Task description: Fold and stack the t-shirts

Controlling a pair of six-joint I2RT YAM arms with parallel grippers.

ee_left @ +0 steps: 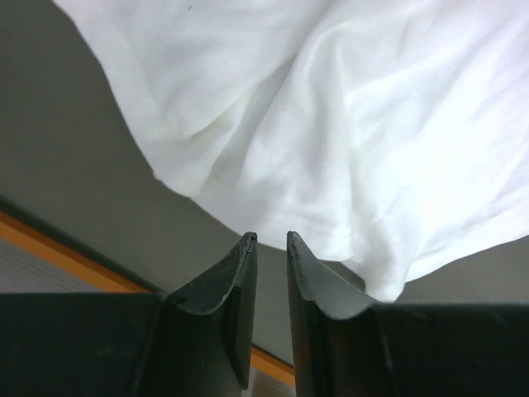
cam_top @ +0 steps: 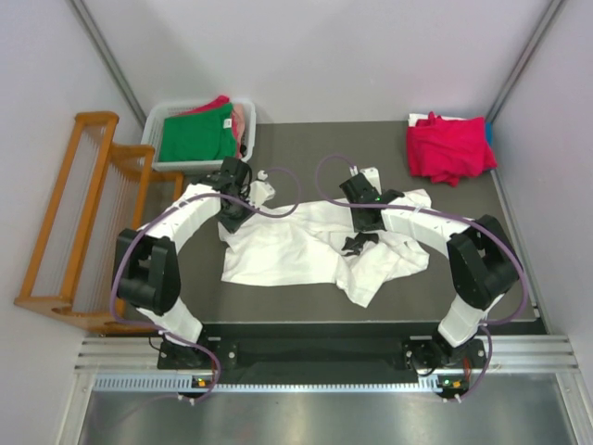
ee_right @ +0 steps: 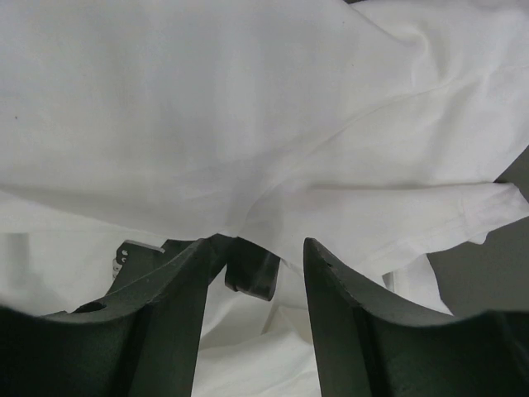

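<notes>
One white shirt (cam_top: 287, 250) is what we're dealing with here. It's lying rumpled across the middle of the table (cam_top: 306, 139), nowhere near flat, and its near right part is bunching into a thick wad.

The left claw (ee_left: 271, 241) is sitting at the shirt's far left corner. Its jaws are standing only a sliver apart with nothing between them, and the hem is lying just past the tips. The right claw (ee_right: 266, 246) is hanging over the right half with its jaws spread wide. There's cloth underneath, but nothing is getting pinched as far as we're seeing.

What we're worrying about: that left gap is looking narrow, so a grab at the hem could be skating off the edge or catching just one layer. On the right, wide jaws over piled folds could be scooping several layers at once, and then any pull is dragging the whole wad instead of flattening it. If the two sides aren't lifting evenly, we're guessing the twist is only getting worse.

Further out, the red pile (cam_top: 449, 148) is sitting at the far right corner and the green shirt (cam_top: 196, 137) is waiting in the basket (cam_top: 185, 167). Both are well apart from the white one, so we're not expecting snags there.
</notes>
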